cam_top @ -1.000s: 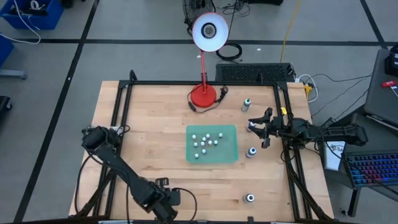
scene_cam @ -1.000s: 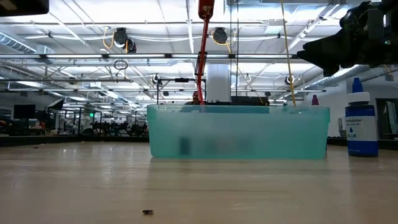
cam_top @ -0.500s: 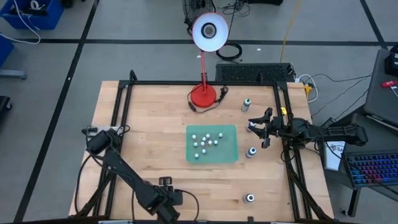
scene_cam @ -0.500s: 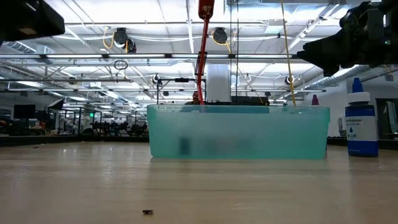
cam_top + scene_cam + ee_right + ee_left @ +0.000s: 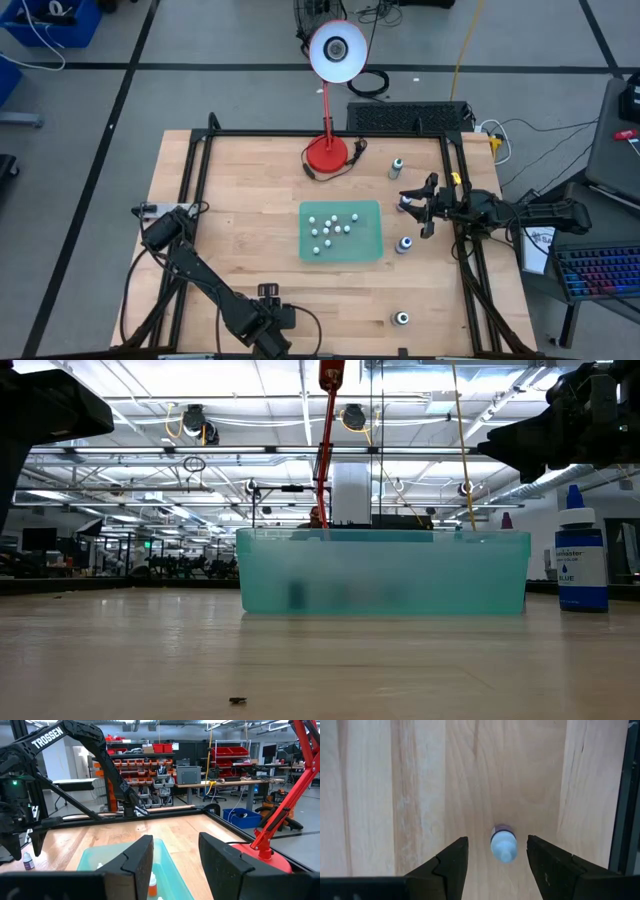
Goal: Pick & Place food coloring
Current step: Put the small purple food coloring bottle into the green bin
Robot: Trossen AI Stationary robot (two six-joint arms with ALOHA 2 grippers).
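A green tray (image 5: 341,230) mid-table holds several tiny white round-topped pieces (image 5: 333,226); in the low view the tray (image 5: 385,570) is translucent teal. Pale bottles stand upright on the wood to its right (image 5: 397,167), (image 5: 405,243), (image 5: 401,319). My right gripper (image 5: 418,206) is open and raised beside the tray's right edge, pointing toward the table's left. A fourth bottle (image 5: 403,203) stands by its fingertips and shows low between its fingers (image 5: 151,886). My left gripper (image 5: 497,841) is open, low over the table's near part, with a purple-collared bottle (image 5: 503,843) framed below it.
A red-based desk lamp (image 5: 327,152) stands at the far edge, its white shade over the rail. A black frame rail (image 5: 458,190) runs along the table's right side. A blue-labelled bottle (image 5: 580,555) stands right of the tray in the low view. Bare wood lies left of the tray.
My left arm has lowered slightly over the table's near left part, and its dark body now shows larger in the upper left corner of the low view. My right arm, the tray and the bottles have kept still.
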